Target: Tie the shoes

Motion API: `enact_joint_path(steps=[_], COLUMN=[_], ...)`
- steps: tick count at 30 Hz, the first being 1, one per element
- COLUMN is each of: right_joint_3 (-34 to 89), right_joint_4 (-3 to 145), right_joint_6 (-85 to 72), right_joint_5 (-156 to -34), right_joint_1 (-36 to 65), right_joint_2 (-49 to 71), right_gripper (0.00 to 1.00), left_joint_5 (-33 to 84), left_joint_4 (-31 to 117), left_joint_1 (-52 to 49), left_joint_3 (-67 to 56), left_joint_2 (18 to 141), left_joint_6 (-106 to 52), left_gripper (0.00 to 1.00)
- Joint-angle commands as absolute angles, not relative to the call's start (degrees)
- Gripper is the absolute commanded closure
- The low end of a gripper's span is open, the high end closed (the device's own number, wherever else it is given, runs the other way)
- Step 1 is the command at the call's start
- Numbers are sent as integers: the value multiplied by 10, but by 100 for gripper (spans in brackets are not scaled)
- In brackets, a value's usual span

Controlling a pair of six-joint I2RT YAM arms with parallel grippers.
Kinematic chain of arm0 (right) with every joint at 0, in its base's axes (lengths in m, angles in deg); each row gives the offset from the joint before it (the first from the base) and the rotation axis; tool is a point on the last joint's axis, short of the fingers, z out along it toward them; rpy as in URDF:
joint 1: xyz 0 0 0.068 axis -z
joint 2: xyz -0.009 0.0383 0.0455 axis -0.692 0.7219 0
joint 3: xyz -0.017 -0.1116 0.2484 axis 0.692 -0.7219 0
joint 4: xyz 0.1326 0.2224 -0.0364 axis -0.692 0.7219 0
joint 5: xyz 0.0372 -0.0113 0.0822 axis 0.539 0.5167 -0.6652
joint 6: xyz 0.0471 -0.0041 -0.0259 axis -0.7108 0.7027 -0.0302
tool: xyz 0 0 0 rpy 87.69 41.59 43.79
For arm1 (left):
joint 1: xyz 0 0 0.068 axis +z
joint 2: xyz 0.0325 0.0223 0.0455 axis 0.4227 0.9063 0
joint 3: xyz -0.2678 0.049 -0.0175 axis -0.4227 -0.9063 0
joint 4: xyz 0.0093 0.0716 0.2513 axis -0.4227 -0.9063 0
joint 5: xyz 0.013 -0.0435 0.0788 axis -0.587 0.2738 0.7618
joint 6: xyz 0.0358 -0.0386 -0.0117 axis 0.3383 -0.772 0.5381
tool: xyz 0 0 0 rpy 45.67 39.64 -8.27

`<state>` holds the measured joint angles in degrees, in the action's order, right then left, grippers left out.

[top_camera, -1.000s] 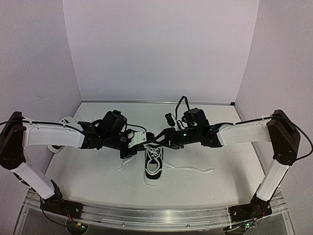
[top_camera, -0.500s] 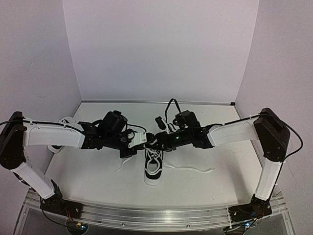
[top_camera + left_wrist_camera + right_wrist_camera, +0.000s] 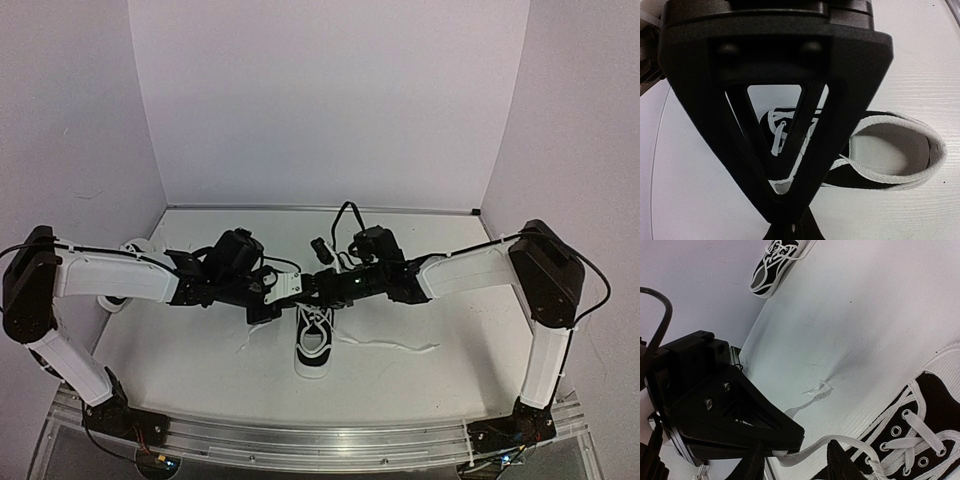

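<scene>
- Since a second ago the right arm has swung in toward the left; the right gripper (image 3: 796, 464) now meets the left gripper (image 3: 790, 222) above the shoe (image 3: 314, 345).
- The left gripper is pinched together on a white lace (image 3: 807, 451). The right jaws stand apart around the same strand, not clamped.
- The shoe sits mid-table (image 3: 180, 350); the second shoe (image 3: 774, 264) lies well apart, by the left wall.
- The lace looks limp and thin, and the shoe light enough to drag. The best hold is likely close beside the left pinch.

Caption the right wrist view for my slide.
Left gripper holds a white lace from the near shoe; second shoe lies beyond.
</scene>
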<state>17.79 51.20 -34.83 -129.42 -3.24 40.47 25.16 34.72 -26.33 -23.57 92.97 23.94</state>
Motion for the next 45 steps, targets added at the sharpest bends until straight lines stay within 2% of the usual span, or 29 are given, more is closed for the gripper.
enact_joint_path(steps=[1,9,20,25,29,35,41,45], right_joint_3=[198,191,133,116,115,104,101,103], right_joint_4=[490,486,499,561,625,644,649,651], right_joint_6=[-352,-349,-348,-334,-314,-306,-303,-302], right_joint_5=[-1302,-1305,-1250,-1198,-1159,-1147,-1142,-1142], right_joint_1=[-37,-37,-36,-31,-30,-29,-29,-30], right_joint_2=[413,403,324,283,266,250,245,245], right_gripper=[69,100,100,100,100,100,100,100], left_joint_5=[254,267,249,230,221,183,155,144], left_joint_4=[372,376,450,467,482,504,522,527], left_joint_1=[-265,-264,-253,-252,-252,-252,-252,-252], left_joint_3=[-234,-231,-276,-289,-286,-264,-243,-232], left_joint_2=[932,950,942,930,932,955,986,1001], left_joint_6=[248,233,187,175,169,155,145,140], left_gripper=[98,94,65,54,53,53,61,60])
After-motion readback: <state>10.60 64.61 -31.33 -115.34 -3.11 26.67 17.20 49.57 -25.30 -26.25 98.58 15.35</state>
